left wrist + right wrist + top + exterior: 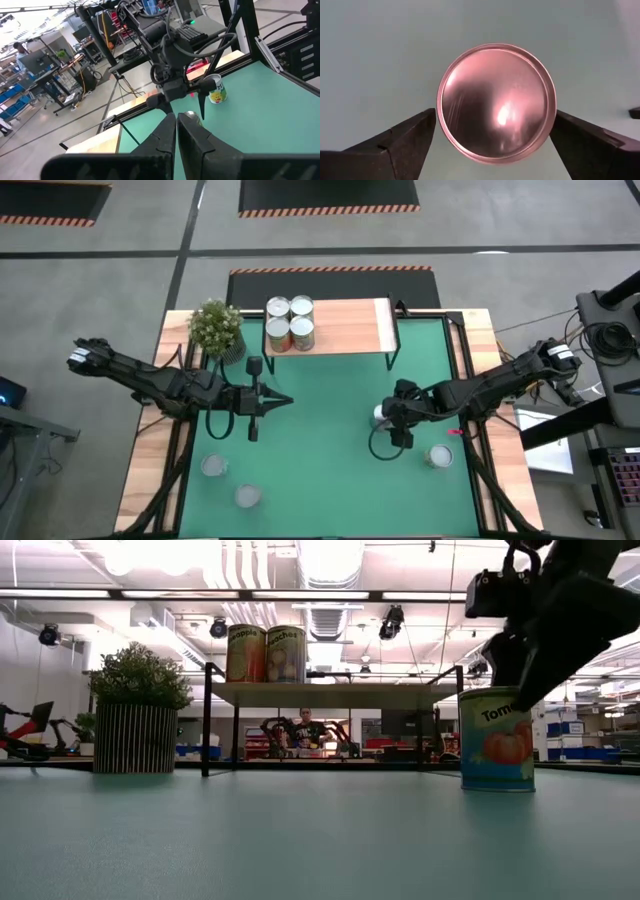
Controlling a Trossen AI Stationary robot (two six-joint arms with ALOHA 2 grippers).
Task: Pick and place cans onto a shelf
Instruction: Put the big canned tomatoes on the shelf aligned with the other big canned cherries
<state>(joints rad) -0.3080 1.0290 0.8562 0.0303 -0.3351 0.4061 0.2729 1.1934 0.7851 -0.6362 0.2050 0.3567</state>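
We're looking down at the green table (330,470) and the right gripper (385,416) is hanging over a tomato can (496,740) on the right half of the table. From that arm's wrist camera, the can's round shiny lid (496,102) is sitting squarely between the 2 dark fingers (405,137), and the jaws are spread wide on either side of it, so nothing is being gripped. The can is standing upright on the table, and in the low view the arm is coming down onto it from above.

Just beside that, toward the table's right edge, another can (438,456) is standing on its own. 2 more cans are sitting near the front left corner, one (213,467) and then another (247,496) a bit closer to the front.

The shelf (345,326) is standing at the back of the table, and 4 cans (289,322) are grouped in a tight square on its left end. A potted plant (217,328) is sitting on the table just left of the shelf.

The left gripper (283,401) is hovering over the left middle of the table with its jaws clenched together on nothing, pointing toward the right arm.
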